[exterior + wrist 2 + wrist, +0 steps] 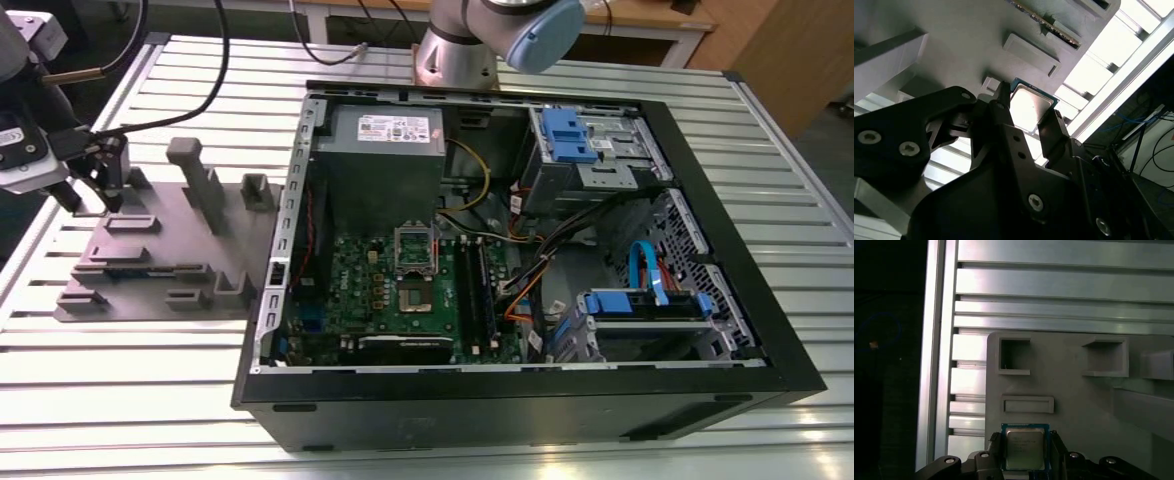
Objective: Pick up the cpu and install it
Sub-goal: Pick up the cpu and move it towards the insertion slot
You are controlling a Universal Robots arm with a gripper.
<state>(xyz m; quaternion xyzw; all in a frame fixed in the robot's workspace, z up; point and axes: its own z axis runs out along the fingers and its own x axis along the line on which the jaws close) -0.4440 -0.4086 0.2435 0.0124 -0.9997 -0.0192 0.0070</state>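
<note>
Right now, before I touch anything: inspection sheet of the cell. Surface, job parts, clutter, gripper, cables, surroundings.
Surface: slatted metal table, carrying a grey fixture plate on the exterior view's left and an open PC case beside it.
Job's things: cpu in the gripper, pale metal top up; motherboard exposed in the case.
Clutter: nothing seen.
Gripper: gripper low over the fixture plate; cpu held between the fingers.
Cables: black cables run to the arm's wrist; wire bundle inside the case.
Surroundings: arm base at the table's far edge; wooden furniture behind.
</note>
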